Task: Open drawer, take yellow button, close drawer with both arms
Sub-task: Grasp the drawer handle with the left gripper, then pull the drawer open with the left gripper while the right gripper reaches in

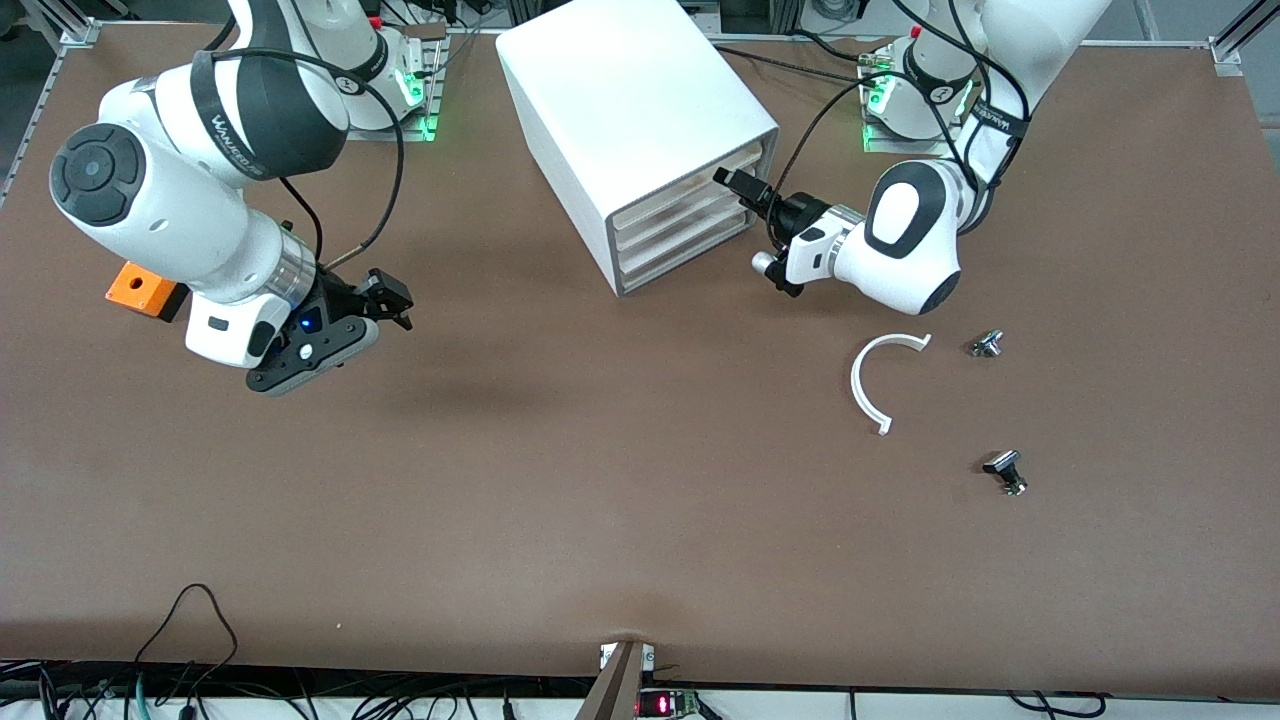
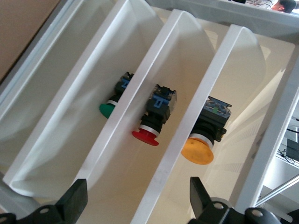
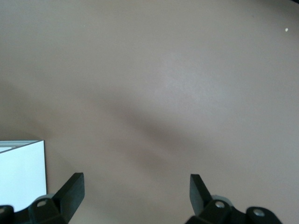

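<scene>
Poised level with the left black two-finger gripper [image 1: 735,182] at the front of the large white box-shaped cabinet [image 1: 640,110], fingers [image 2: 77,196] spread apart and clamping nothing; probably lined up this way to hook the front of the uppermost shallow cream-white drawer [image 1: 700,180], which looks shut. Seen through the open gaps between the drawer fronts in the left wrist view: the small orange-capped push-button with black-and-blue body [image 2: 201,140] lying inside one drawer, likely the uppermost, beside a red-capped one [image 2: 152,126] and a green-capped one [image 2: 114,100] in neighbouring drawers.

Waiting with the right black two-finger gripper [image 1: 392,297] over bare brown table [image 1: 600,480] toward the right arm's end, fingers [image 3: 72,189] likewise apart and empty, presumably kept free for the pick.

Near it, an orange cube on a black base [image 1: 140,288]. Toward the left arm's end, a white curved plastic strip [image 1: 868,385] and two small dark metal parts [image 1: 987,343] [image 1: 1006,470].

White lettering on the arms' black bands, too unclear to read reliably; red digits on a display at the table's near edge, unreadable.
</scene>
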`<state>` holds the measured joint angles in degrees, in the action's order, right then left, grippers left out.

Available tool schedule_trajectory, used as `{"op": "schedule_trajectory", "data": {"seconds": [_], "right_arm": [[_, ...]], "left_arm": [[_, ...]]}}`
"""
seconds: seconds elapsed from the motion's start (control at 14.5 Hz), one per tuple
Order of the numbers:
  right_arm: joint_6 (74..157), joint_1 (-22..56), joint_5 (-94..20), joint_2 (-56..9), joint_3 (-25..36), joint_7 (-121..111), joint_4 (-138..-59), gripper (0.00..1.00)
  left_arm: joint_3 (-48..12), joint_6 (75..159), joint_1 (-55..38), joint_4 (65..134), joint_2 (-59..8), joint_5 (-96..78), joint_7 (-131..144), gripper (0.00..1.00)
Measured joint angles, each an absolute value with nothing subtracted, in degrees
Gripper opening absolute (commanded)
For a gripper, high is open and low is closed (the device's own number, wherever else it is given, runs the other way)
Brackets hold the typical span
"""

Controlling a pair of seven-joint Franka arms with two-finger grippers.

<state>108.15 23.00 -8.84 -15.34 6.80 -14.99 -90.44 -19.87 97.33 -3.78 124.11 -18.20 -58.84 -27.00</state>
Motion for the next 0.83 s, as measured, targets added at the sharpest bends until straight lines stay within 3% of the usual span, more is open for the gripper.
{"op": "schedule_trajectory", "data": {"seconds": [0.07, 0.14, 0.28, 0.35, 0.83], "right_arm": [[108.2, 23.1, -8.8, -15.5, 6.7, -15.1, -90.2, 1.00], [108.2, 23.2, -8.8, -15.7, 6.7, -15.3, -90.1, 1.00], [108.3, 23.3, -8.8, -16.0, 6.7, -15.6, -90.0, 1.00], [108.3, 23.3, -8.8, -16.2, 6.7, -15.7, -90.0, 1.00], [108.5, 23.3, -8.8, -16.4, 6.8, -15.8, -90.0, 1.00]], "left_arm": [[-20.2, 97.3, -3.8, 124.3, -18.1, -59.1, -27.2, 0.90], [-20.5, 97.3, -4.0, 124.5, -18.1, -59.3, -27.3, 0.77], [-21.1, 97.3, -4.1, 125.0, -18.0, -59.4, -27.5, 0.20], [-21.2, 97.3, -4.2, 125.2, -17.9, -59.4, -28.0, 0.00], [-21.0, 96.6, -4.2, 125.6, -17.5, -60.2, -28.8, 0.00]]}}
